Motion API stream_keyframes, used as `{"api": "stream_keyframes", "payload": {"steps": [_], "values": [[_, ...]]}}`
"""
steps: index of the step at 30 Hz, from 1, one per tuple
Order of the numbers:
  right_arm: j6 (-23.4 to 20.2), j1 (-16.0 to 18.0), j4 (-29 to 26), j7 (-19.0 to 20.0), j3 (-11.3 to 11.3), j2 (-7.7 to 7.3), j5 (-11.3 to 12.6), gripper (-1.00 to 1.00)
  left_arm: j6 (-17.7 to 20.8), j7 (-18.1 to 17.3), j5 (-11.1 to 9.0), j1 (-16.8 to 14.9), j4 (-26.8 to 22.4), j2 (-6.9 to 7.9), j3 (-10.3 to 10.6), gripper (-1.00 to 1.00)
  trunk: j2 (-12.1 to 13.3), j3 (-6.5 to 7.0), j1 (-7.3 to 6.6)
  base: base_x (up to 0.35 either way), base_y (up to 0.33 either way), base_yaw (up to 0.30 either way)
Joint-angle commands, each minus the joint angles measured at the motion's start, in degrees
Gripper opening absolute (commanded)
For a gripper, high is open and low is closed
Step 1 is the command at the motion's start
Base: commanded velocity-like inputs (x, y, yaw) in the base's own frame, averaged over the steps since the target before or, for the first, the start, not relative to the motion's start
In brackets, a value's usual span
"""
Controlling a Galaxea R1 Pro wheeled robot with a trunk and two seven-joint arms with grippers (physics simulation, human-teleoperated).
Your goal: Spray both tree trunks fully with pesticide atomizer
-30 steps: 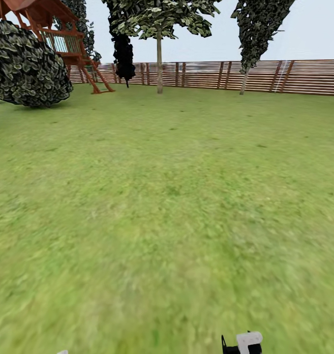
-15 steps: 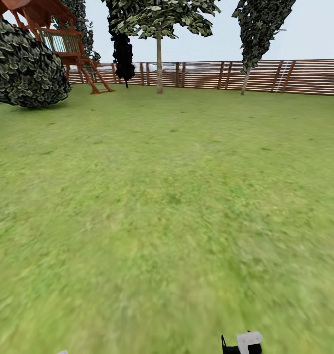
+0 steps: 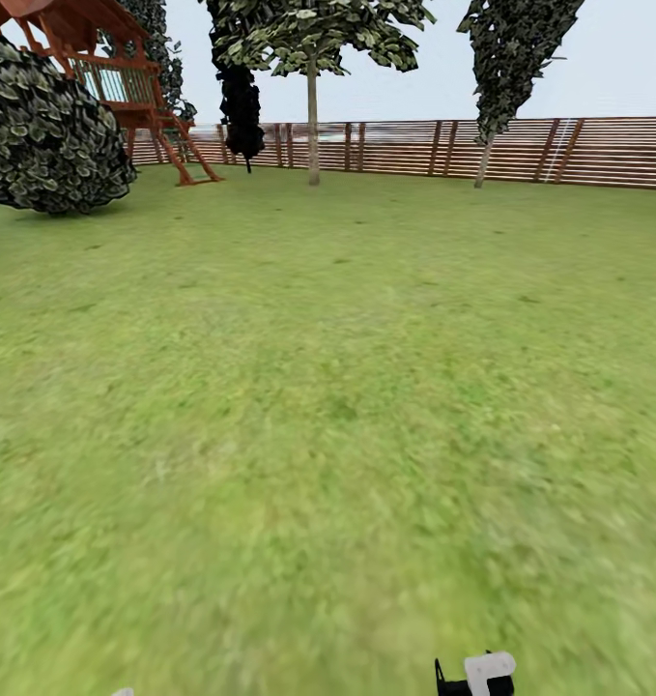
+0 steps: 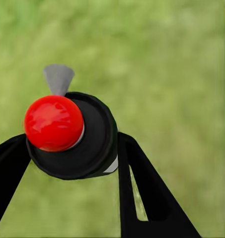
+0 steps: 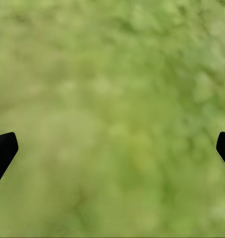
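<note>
Far left on the lawn, a big round bush with dark mottled leaves (image 3: 49, 130) sits in front of a red-brown wooden play tower with a ladder (image 3: 125, 82). Right of it, a narrow black-leaved shrub (image 3: 241, 106) stands before the brown horizontal-slat wooden fence (image 3: 405, 147). Next along, a tree with a thin pale trunk and spreading green-black crown (image 3: 312, 106) stands near the fence, and farther right a second tree with a leaning pale trunk and tall dark foliage (image 3: 506, 68). Blurry green grass floor (image 3: 328, 406) runs from the fence to the near edge.

Left wrist view: the left hand (image 4: 72, 163) is clamped on a black round-bodied bottle with a glossy red ball top and a small grey nozzle (image 4: 72, 134), the pesticide atomizer, held over grass, black fingers (image 4: 142, 193) pressed against either side of it.

Right wrist view: the right hand (image 5: 112, 148) has its two black fingertips (image 5: 3, 151) wide apart, with only blurred grass between them. A white-and-black part of the right arm (image 3: 477, 674) shows at the near edge in the head view.
</note>
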State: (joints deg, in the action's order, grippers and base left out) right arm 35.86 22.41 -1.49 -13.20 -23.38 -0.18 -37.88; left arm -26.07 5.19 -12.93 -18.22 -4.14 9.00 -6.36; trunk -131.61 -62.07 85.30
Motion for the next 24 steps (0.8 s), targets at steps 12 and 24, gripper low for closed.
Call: {"api": "stream_keyframes", "payload": {"steps": [12, 24], "values": [[0.0, 0.0, 0.0, -0.06, 0.0, 0.0, 0.05, 1.0, -0.02, 0.0, 0.01, -0.01, -0.07, 0.05, -0.02, -1.0, 0.0, 0.0, 0.0, 0.339, 0.0, 0.0], [0.0, 0.0, 0.0, -0.03, 0.0, 0.0, 0.09, 1.0, 0.02, 0.0, 0.01, -0.06, -0.02, 0.05, -0.03, -1.0, 0.0, 0.0, 0.0, 0.34, 0.0, 0.0]]}}
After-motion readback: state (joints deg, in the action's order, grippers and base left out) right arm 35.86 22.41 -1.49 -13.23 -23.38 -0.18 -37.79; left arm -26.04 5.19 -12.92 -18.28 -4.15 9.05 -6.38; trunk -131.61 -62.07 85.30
